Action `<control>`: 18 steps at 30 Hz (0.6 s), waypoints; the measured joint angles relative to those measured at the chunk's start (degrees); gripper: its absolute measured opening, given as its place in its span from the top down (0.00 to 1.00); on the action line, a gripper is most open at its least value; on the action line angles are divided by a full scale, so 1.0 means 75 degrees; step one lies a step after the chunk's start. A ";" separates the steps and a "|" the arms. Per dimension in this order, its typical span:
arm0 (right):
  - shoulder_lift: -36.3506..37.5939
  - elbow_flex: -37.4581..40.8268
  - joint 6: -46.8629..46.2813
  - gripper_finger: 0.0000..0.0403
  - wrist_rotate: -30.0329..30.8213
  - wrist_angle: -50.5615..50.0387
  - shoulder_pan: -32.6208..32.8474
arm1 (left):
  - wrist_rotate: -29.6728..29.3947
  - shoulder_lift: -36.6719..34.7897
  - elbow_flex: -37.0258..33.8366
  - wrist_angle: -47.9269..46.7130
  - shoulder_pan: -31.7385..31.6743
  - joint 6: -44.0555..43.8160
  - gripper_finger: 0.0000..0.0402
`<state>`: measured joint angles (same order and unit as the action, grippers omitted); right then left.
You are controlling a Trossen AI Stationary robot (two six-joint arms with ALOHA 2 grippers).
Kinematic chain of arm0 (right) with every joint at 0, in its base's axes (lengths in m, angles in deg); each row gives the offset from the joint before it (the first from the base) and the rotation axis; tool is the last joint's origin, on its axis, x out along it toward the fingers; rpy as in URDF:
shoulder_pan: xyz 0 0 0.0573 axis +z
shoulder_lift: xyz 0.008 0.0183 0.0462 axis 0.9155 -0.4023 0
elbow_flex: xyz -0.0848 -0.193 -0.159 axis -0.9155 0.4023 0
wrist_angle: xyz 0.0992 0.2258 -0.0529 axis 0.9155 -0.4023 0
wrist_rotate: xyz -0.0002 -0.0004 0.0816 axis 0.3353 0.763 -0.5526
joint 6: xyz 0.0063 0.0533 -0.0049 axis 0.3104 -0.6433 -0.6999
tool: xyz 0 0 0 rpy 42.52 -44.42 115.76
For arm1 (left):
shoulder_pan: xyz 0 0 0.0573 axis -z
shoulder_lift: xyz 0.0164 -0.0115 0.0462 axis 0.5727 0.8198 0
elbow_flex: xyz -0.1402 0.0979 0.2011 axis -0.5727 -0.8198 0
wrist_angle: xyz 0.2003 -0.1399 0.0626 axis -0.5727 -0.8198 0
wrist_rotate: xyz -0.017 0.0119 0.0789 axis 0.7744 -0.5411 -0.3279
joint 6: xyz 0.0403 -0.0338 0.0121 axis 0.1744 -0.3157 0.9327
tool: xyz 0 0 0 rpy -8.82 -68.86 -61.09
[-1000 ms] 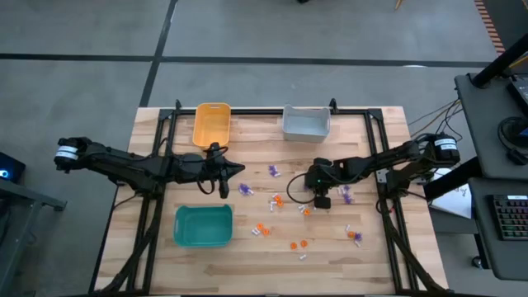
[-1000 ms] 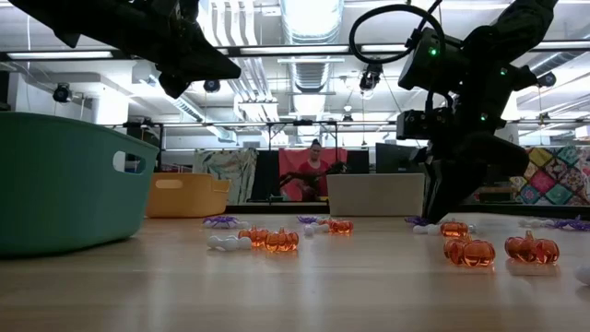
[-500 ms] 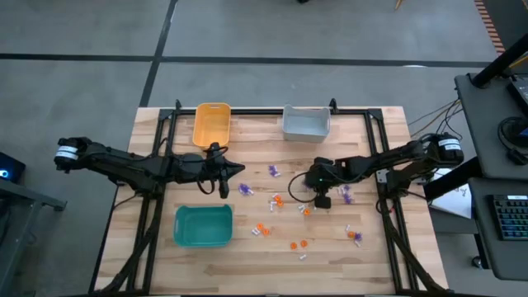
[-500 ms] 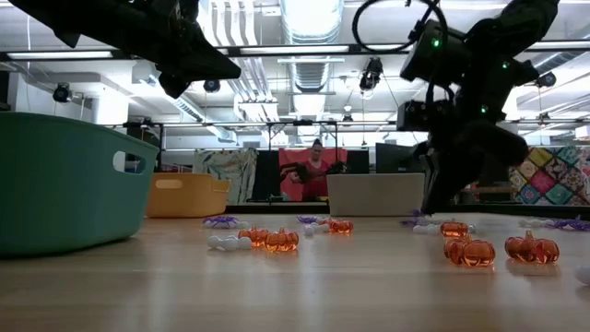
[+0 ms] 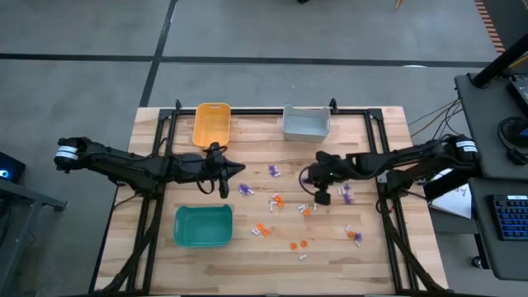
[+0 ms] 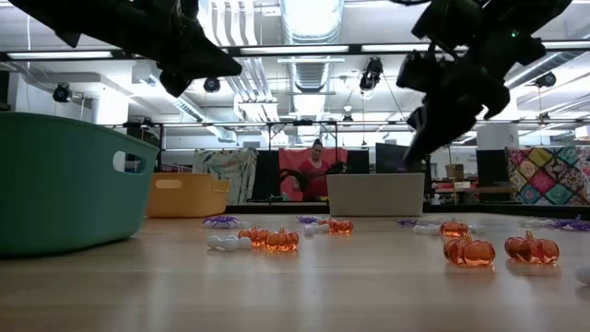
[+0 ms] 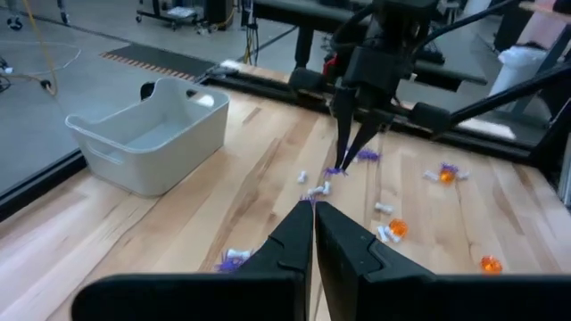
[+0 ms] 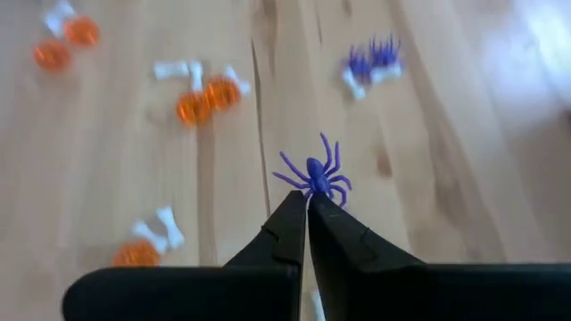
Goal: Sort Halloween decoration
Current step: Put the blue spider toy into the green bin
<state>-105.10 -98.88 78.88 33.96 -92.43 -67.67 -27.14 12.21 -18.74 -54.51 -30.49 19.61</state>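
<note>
Held a purple spider (image 8: 314, 174) pinched at the very tips of the right hand (image 8: 306, 203), clear of the surface (image 5: 396, 247).
Gripped it only at the edge of the body, legs splayed beyond the closed tips, above the middle of the surface, among loose orange pumpkins (image 6: 470, 251) and white bones (image 8: 159, 227). Called, judging by so slight a hold, for a slow, level carry without jolt or wrist roll, and for release only once well inside a bin's walls. Could not tell which of the grey bin (image 5: 306, 124), orange-yellow bin (image 5: 211, 124) or teal bin (image 5: 203, 226) was meant for purple; looked nearest the grey. Found the left hand (image 5: 223, 188) shut and empty, hovering between the orange-yellow and teal bins, well apart from the spider.
</note>
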 joint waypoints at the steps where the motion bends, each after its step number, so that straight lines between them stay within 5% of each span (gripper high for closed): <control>1: 0.0005 0.0000 0.0027 0.98 -0.0001 0.0182 0.0000 | -0.0003 -0.0007 0.0030 0.0018 -0.0002 0.0003 1.00; 18: -0.1068 -0.0007 0.0505 0.98 -0.0925 0.4783 0.0000 | 0.0082 -0.0632 0.1457 -0.1413 0.0085 0.1383 1.00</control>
<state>-113.11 -98.93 82.66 27.02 -56.56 -67.67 -26.53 7.47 -7.81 -65.10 -29.85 29.98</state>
